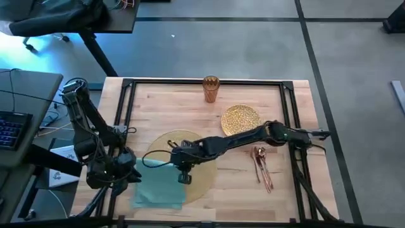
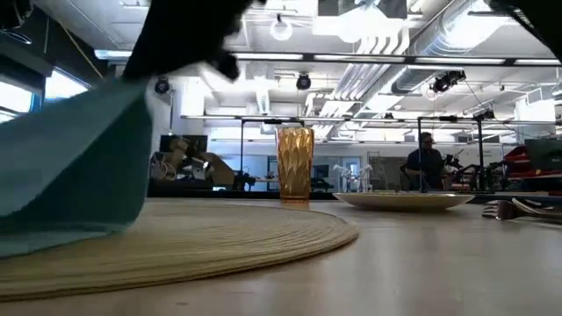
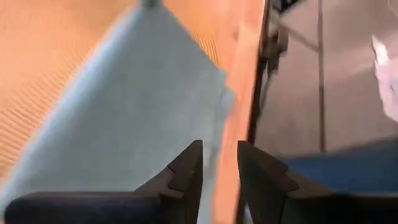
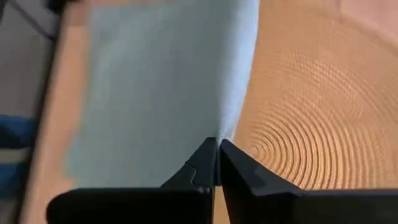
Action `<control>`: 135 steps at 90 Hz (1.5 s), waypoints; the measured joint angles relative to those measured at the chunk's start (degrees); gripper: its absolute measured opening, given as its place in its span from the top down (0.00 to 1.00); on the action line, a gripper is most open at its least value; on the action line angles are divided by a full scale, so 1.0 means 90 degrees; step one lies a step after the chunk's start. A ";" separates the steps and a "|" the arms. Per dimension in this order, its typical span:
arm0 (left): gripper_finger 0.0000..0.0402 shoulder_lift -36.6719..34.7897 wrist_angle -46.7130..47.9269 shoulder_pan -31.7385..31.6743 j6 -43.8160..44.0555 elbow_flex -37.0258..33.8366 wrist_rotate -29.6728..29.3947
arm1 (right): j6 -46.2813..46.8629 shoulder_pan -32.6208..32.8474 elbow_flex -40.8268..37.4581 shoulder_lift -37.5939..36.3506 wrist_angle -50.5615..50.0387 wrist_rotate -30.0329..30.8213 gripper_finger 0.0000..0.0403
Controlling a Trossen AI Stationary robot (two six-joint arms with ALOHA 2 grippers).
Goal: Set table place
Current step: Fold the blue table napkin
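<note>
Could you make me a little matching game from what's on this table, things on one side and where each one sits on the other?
Things:
1. amber cup
2. gold plate
3. teal napkin
4. copper cutlery

Places:
A. bare wood, on the right of the round placemat
B. alone near the table's far edge
C. overlapping the placemat's left side, pinched by the right gripper
D. between the cup and the cutlery, off the placemat

Pairs: 1-B, 2-D, 3-C, 4-A
</note>
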State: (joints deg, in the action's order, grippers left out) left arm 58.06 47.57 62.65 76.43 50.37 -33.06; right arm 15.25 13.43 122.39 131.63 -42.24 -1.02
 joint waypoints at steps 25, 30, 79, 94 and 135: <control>0.90 0.0002 0.0676 -0.0843 -0.0253 0.0002 -0.0488 | 0.0136 -0.0280 -0.0340 -0.0413 -0.1704 0.1054 1.00; 0.90 0.0002 0.0674 -0.0986 -0.0405 0.0002 -0.0475 | 0.0150 -0.0406 -0.0494 -0.0426 -0.1469 0.1007 1.00; 0.90 0.0757 -0.0671 -0.1518 -0.3424 -0.0003 0.1498 | 0.0336 -0.1101 -0.1389 -0.0662 -0.1539 -0.0065 0.63; 0.88 0.1632 -0.1293 -0.1573 -0.3722 -0.0003 0.1109 | 0.0197 -0.0542 -0.1941 -0.1173 -0.1294 0.0479 0.45; 0.69 0.3873 -0.2603 -0.2031 -0.5556 -0.0008 0.2969 | 0.3616 0.1343 -0.5435 -0.2810 0.1416 0.0580 0.54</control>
State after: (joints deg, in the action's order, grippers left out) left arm 92.92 24.15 44.37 26.43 50.30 -6.34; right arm 47.79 25.52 73.47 106.34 -29.50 4.21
